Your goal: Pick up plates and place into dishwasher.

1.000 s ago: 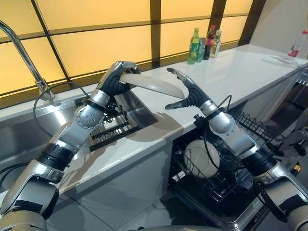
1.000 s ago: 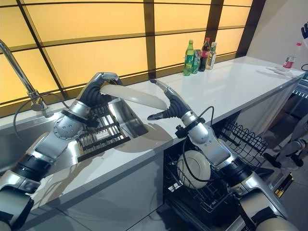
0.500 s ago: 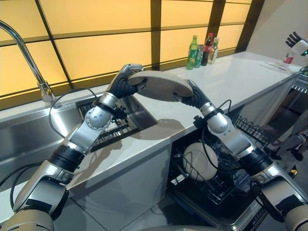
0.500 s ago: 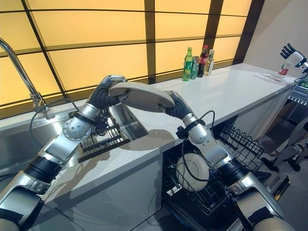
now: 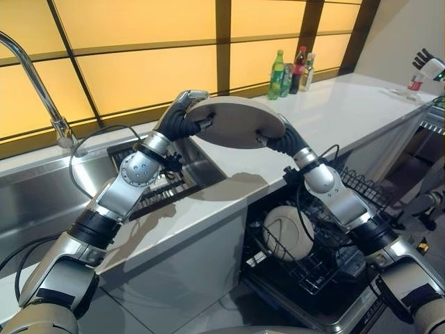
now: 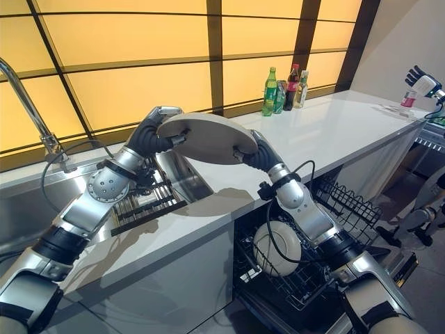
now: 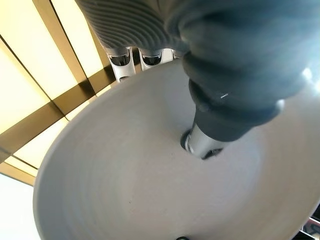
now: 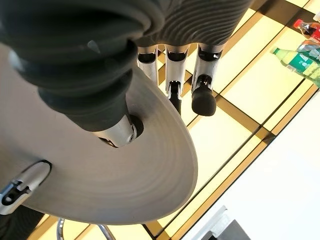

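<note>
Plate, held steeply tilted above the counter, pinched at opposite rims by left hand and right hand; wrist views show thumbs pressing its face.

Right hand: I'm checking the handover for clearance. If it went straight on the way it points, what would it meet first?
The right hand points toward the left hand, already gripping the plate between them. Going on, it would push the plate into the left hand's fingers, though depth is hard to judge.

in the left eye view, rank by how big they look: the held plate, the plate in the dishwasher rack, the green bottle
1. held plate, though it is nearest the camera
2. plate in the dishwasher rack
3. green bottle, farthest back, so its look may understate it
</note>
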`<state>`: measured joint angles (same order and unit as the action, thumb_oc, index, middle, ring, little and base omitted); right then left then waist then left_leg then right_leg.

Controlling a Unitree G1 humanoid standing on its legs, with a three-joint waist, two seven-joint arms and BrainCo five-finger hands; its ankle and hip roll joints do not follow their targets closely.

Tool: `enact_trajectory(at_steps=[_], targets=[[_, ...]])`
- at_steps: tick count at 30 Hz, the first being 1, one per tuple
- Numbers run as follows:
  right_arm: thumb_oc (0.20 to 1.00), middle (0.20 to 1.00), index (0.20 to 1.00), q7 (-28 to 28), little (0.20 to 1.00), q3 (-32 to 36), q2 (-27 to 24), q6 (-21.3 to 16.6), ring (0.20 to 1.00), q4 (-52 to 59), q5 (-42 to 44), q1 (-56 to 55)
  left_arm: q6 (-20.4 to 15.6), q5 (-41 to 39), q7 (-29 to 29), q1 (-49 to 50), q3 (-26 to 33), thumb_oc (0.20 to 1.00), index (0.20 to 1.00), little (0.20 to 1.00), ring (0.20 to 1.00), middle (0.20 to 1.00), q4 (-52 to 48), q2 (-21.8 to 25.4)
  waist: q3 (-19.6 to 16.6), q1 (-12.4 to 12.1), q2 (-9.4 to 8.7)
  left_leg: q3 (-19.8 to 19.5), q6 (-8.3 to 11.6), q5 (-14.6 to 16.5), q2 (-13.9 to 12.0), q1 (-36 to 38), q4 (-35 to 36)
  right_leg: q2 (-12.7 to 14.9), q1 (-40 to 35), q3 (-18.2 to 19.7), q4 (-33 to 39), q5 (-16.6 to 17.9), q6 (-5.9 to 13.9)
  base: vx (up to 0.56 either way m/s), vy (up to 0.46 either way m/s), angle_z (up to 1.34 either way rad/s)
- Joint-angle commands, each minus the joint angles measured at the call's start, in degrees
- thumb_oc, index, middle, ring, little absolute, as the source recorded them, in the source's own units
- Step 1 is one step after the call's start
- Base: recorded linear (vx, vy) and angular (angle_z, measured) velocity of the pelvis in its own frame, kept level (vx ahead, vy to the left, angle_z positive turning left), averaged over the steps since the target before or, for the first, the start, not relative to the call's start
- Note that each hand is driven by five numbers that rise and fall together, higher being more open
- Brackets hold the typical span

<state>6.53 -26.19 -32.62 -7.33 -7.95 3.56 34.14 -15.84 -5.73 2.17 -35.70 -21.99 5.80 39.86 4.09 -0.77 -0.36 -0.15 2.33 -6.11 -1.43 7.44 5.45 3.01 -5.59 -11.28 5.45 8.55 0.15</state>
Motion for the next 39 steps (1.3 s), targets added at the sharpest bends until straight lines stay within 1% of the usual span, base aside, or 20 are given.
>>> enact_trajectory(at_steps=[1, 4, 5, 6, 9, 10, 11, 12, 14, 16, 17, 20, 22, 25, 26, 29, 33, 35, 39], targets=[[0.2, 0.2, 0.2, 0.83, 0.2, 6.92, -1.27, -4.72, 0.2, 1.41, 2.02, 3.21, -1.97, 1.47, 0.62, 1.47, 1.6, 1.0, 1.0, 1.0, 1.0, 1.0, -1.2, 0.31, 0.77, -0.46, 0.06, 2.08, -2.18, 7.65, 3.44, 1.74, -0.47, 0.49, -3.24, 1.87, -1.08, -7.06, 4.59, 0.02, -0.011, -0.04], [0.2, 0.2, 0.2, 1.07, 0.2, 9.39, -3.85, -4.6, 0.2, 0.61, -1.68, 0.33, -3.06, 2.15, 1.83, 4.18, 3.96, 1.0, 1.0, 1.0, 1.0, 1.0, -1.5, 0.86, 0.86, -0.15, -0.01, 2.57, -2.1, 7.72, 3.27, 1.78, -0.54, 0.44, -3.14, 2.06, -1.05, -6.93, 4.68, 0.02, -0.016, -0.06], [0.2, 0.2, 0.2, 1.19, 0.2, 10.49, -4.99, -3.66, 0.2, 0.25, -3.38, -1.08, -3.59, 2.67, 2.92, 5.53, 4.93, 1.0, 1.0, 1.0, 1.0, 1.0, -1.93, 1.05, 0.92, 0.0, -0.1, 2.68, -2.09, 7.72, 3.22, 1.81, -0.52, 0.42, -3.08, 2.16, -1.04, -6.84, 4.73, 0.02, -0.025, -0.1], [0.2, 0.2, 0.2, 1.13, 0.2, 12.01, -6.5, -3.49, 0.2, 0.0, -4.41, -3.01, -3.77, 2.52, 3.37, 7.4, 6.3, 1.0, 1.0, 1.0, 1.0, 1.0, -2.9, 1.14, 0.97, 0.15, -0.2, 2.81, -2.14, 7.73, 3.14, 1.79, -0.46, 0.37, -2.96, 2.29, -1.0, -6.77, 4.78, 0.02, -0.031, -0.11], [0.2, 0.2, 0.2, 2.18, 0.2, 16.1, -10.5, -1.74, 0.2, -1.41, -5.79, -7.28, -3.97, 3.04, 4.9, 12.52, 9.64, 1.0, 1.0, 1.0, 1.0, 1.0, -4.92, 1.61, 1.51, 0.39, -0.46, 3.18, -2.19, 7.74, 2.89, 1.59, -0.45, 0.19, -2.6, 2.61, -0.99, -6.54, 4.84, 0.02, -0.031, -0.11], [0.2, 0.2, 0.2, 2.45, 0.2, 16.69, -11.23, -1.48, 0.2, -2.0, -5.98, -7.65, -3.89, 2.29, 4.93, 13.31, 10.09, 1.0, 1.0, 1.0, 1.0, 1.0, -5.21, 1.62, 1.54, 0.38, -0.47, 3.16, -2.17, 8.37, 2.79, 1.9, -0.47, 0.08, -2.92, 2.69, -0.91, -7.01, 4.93, 0.0, -0.032, -0.06], [0.2, 0.2, 0.2, 3.1, 0.2, 17.38, -12.07, -0.68, 0.2, -2.78, -6.85, -7.95, -3.7, 1.48, 4.68, 14.09, 10.62, 1.0, 1.0, 1.0, 1.0, 1.0, -5.46, 1.6, 1.77, 0.38, -0.61, 3.3, -2.21, 7.81, 2.8, 1.58, -0.45, 0.1, -2.54, 2.72, -1.01, -6.56, 4.85, 0.0, -0.032, -0.05], [0.2, 0.2, 0.2, 4.47, 0.2, 18.52, -13.91, 0.29, 0.2, -4.76, -7.76, -8.31, -4.23, 1.42, 4.69, 15.54, 11.27, 1.0, 1.0, 1.0, 1.0, 1.0, -5.43, 1.37, 2.22, 0.44, -0.67, 3.46, -2.21, 7.85, 2.69, 1.47, -0.48, 0.01, -2.33, 2.86, -1.14, -6.5, 4.85, -0.04, -0.036, -0.06], [0.2, 0.2, 0.2, 5.62, 0.2, 19.61, -15.6, 0.97, 0.2, -6.43, -8.06, -9.08, -4.43, 1.54, 4.39, 16.87, 11.69, 1.0, 1.0, 1.0, 1.0, 1.0, -5.93, 1.36, 2.7, 0.51, -0.68, 3.65, -2.15, 7.91, 2.55, 1.33, -0.55, -0.08, -2.12, 2.96, -1.28, -6.47, 4.87, -0.01, -0.034, -0.09], [0.2, 0.2, 0.2, 7.69, 0.2, 22.05, -18.03, 3.4, 0.2, -8.57, -8.8, -10.97, -4.54, 1.13, 4.16, 19.51, 12.23, 1.0, 1.0, 1.0, 1.0, 1.0, -7.52, 1.7, 3.58, 0.52, -0.65, 3.7, -2.16, 7.89, 2.42, 0.75, -0.79, -0.17, -1.46, 3.06, -1.71, -6.42, 4.86, -0.02, -0.047, -0.11], [0.2, 0.2, 0.2, 8.09, 0.2, 22.91, -18.99, 3.85, 0.2, -9.65, -8.88, -11.52, -4.54, 0.73, 3.9, 20.24, 12.38, 1.0, 1.0, 1.0, 1.0, 1.0, -8.11, 1.84, 3.83, 0.47, -0.56, 3.59, -2.12, 8.44, 2.34, 0.78, -0.82, -0.29, -1.48, 3.08, -1.76, -6.87, 4.96, -0.01, -0.05, -0.11], [0.2, 0.2, 0.2, 8.75, 0.2, 23.91, -21.54, 6.09, 0.2, -14.38, -8.74, -11.94, -5.04, -0.07, 3.37, 21.64, 12.05, 1.0, 1.0, 1.0, 1.0, 1.0, -9.16, 2.45, 4.94, 0.02, -0.56, 3.55, -2.02, 8.2, 2.31, -0.05, -0.97, -0.26, -0.91, 2.85, -1.88, -6.64, 5.0, -0.03, -0.062, -0.05], [0.2, 0.2, 0.2, 9.11, 0.2, 23.01, -22.54, 7.86, 0.2, -17.59, -8.76, -11.98, -4.59, -2.35, 2.67, 22.21, 11.49, 1.0, 1.0, 1.0, 1.0, 1.0, -10.48, 2.4, 5.62, -0.34, -0.71, 3.44, -1.95, 8.03, 2.32, -0.57, -1.0, -0.23, -0.54, 2.75, -1.75, -6.4, 5.09, -0.03, -0.079, -0.02], [0.2, 0.2, 0.2, 8.86, 0.2, 21.06, -24.18, 10.32, 0.2, -22.34, -9.71, -9.79, -4.87, -10.19, -1.29, 22.22, 10.49, 1.0, 1.0, 1.0, 1.0, 1.0, -12.03, 2.17, 7.54, -0.93, -0.24, 3.33, -1.86, 7.6, 2.27, -2.22, -1.36, -0.1, 0.89, 2.47, -2.19, -6.32, 4.96, -0.12, -0.054, 0.03], [0.2, 0.2, 0.2, 9.15, 0.2, 20.0, -24.35, 10.48, 0.2, -24.36, -10.1, -8.72, -4.9, -12.3, -2.17, 22.11, 9.88, 1.0, 1.0, 1.0, 1.0, 1.0, -12.42, 1.76, 8.28, -1.2, 0.02, 3.25, -1.83, 7.42, 2.3, -2.74, -1.37, -0.07, 1.3, 2.26, -2.19, -6.18, 4.89, -0.15, -0.049, -0.01], [0.2, 0.2, 0.2, 8.98, 0.2, 16.55, -24.12, 13.38, 0.2, -28.75, -9.14, -5.33, -4.12, -18.04, -4.02, 22.15, 8.44, 1.0, 1.0, 1.0, 1.0, 1.0, -13.45, 0.43, 10.08, -1.92, 0.49, 2.94, -1.66, 7.03, 2.4, -3.82, -1.28, 0.01, 2.01, 1.87, -1.72, -5.72, 4.78, -0.11, -0.063, 0.03], [0.2, 0.2, 0.2, 8.58, 0.2, 12.21, -23.21, 16.68, 0.2, -36.34, -7.33, 1.41, -6.11, -21.32, -4.07, 20.84, 6.65, 1.0, 1.0, 1.0, 1.0, 1.0, -14.0, -0.77, 13.36, -2.95, 1.71, 2.22, -1.49, 6.16, 2.49, -6.29, -1.46, 0.23, 3.99, 1.21, -2.05, -5.55, 4.43, -0.15, -0.062, 0.05], [0.2, 0.2, 0.2, 7.84, 0.2, 9.65, -22.58, 16.97, 0.2, -41.75, -7.11, 6.1, -6.44, -22.44, -3.32, 18.99, 5.8, 1.0, 1.0, 1.0, 1.0, 1.0, -13.73, -1.15, 15.03, -3.43, 2.58, 1.67, -1.42, 5.54, 2.64, -7.72, -1.45, 0.24, 5.26, 0.84, -2.31, -5.4, 4.22, -0.16, -0.045, 0.06], [0.2, 0.2, 0.2, 6.96, 0.2, 5.34, -21.38, 17.95, 0.2, -47.35, -6.65, 12.04, -6.58, -22.62, -1.99, 16.96, 4.53, 1.0, 1.0, 1.0, 1.0, 1.0, -13.47, -1.31, 16.92, -4.13, 3.7, 1.24, -1.1, 4.75, 2.66, -9.47, -1.47, 0.41, 6.67, -0.27, -2.4, -5.13, 3.98, -0.08, -0.045, 0.06]])
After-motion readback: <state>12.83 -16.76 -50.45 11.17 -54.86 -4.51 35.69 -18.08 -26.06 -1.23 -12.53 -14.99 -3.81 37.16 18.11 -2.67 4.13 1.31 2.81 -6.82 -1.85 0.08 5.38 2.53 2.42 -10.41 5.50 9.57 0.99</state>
